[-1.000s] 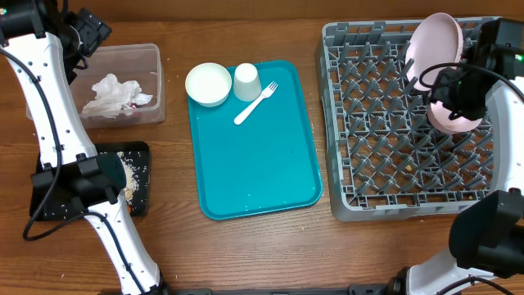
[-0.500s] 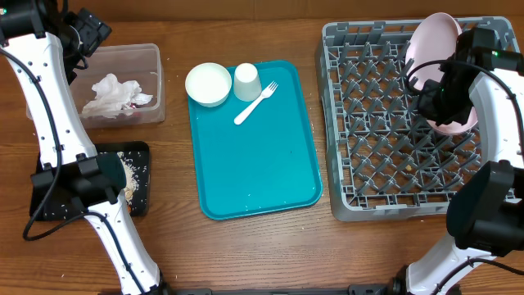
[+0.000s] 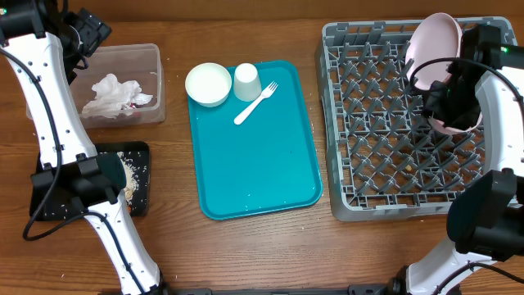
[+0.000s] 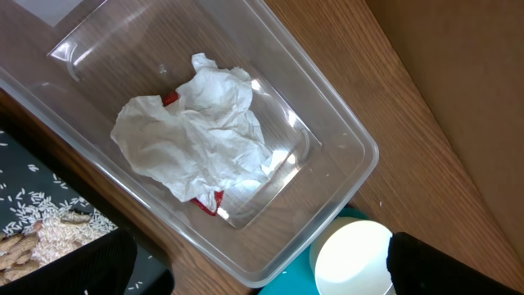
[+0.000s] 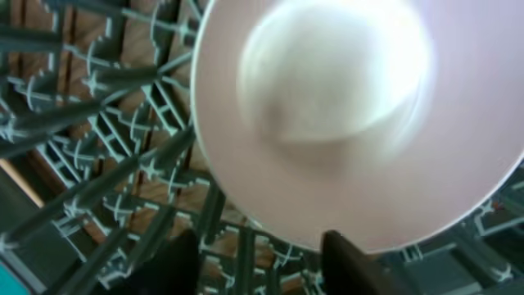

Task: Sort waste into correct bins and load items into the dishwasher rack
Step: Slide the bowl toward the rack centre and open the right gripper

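The grey dishwasher rack [image 3: 393, 139] stands at the right. The white-pink plate [image 3: 434, 43] stands tilted on edge at its back and fills the right wrist view [image 5: 352, 123]. My right gripper [image 3: 444, 102] is open over the rack, its jaws [image 5: 262, 274] just below the plate's rim with only pegs between them. A white bowl [image 3: 208, 83], cup [image 3: 247, 82] and fork [image 3: 255, 102] lie on the teal tray [image 3: 262, 164]. My left gripper [image 3: 84, 31] is open and empty above the clear tub [image 3: 155, 82].
The tub holds crumpled napkins [image 4: 196, 135] over a red wrapper [image 4: 209, 203]. The black tray [image 3: 141, 156] at the front left holds rice-like scraps [image 3: 131, 176] and nuts [image 4: 16, 246]. The bowl also shows beside the tub in the left wrist view [image 4: 354, 258].
My right gripper has shifted slightly forward over the rack. The plate stays standing. The left arm has not moved.
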`<act>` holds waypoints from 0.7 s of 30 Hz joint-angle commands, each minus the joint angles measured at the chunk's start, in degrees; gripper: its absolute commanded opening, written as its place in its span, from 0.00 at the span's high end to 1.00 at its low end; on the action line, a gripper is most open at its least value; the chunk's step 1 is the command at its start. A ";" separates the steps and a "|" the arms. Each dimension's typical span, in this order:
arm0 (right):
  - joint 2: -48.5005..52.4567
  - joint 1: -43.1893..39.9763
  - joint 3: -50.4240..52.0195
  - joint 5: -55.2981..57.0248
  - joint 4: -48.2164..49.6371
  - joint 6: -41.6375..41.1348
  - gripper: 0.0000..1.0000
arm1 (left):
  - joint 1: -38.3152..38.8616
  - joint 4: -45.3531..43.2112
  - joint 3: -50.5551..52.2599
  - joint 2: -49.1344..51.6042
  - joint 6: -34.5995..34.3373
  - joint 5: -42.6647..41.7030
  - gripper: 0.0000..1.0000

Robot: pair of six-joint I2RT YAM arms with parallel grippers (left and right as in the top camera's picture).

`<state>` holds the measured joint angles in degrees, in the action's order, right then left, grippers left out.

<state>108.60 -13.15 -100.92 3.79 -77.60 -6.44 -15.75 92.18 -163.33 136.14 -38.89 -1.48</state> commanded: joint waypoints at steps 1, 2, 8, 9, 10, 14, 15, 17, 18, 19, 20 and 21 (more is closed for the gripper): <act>-2.08 -0.74 -1.31 1.53 2.54 3.67 0.45 | 0.44 0.13 0.11 -0.13 -0.33 0.42 0.00; -2.08 -0.76 -0.96 1.42 3.23 4.87 0.45 | 0.44 0.13 0.11 -0.11 -0.33 0.42 0.00; -2.01 -0.74 4.42 -0.31 5.70 9.88 0.49 | 0.44 0.13 0.11 -0.11 -0.33 0.42 0.00; -2.01 -0.74 4.74 -0.63 5.81 9.86 0.50 | 0.44 0.13 0.11 -0.11 -0.33 0.42 0.00; -2.01 -0.74 5.22 -1.20 5.99 9.86 0.53 | 0.44 0.13 0.11 -0.11 -0.33 0.42 0.00; -1.99 -0.68 5.35 -2.08 5.77 9.46 0.67 | 0.46 0.13 0.11 -0.11 -0.33 0.42 0.00; -1.99 -0.70 5.35 -2.54 5.73 9.46 0.70 | 0.46 0.13 0.11 -0.11 -0.33 0.42 0.00; -1.99 -0.70 5.35 -3.10 5.75 9.05 0.79 | 0.44 0.11 0.11 -0.11 -0.33 0.42 0.00; -1.99 -0.70 5.35 -3.08 5.64 8.76 0.81 | 0.44 0.13 0.11 -0.11 -0.33 0.42 0.00; -1.99 -0.70 5.35 -3.06 5.35 8.79 0.83 | 0.44 0.13 0.11 -0.11 -0.33 0.42 0.00; -1.99 -0.70 5.35 -3.06 5.18 8.76 0.85 | 0.44 0.13 0.11 -0.11 -0.33 0.42 0.00; -1.99 -0.70 5.35 -3.04 5.05 8.79 0.89 | 0.44 0.13 0.11 -0.11 -0.33 0.42 0.00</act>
<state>108.53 -13.78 -95.94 1.41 -72.25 2.83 -15.75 92.16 -163.33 136.14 -38.89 -1.48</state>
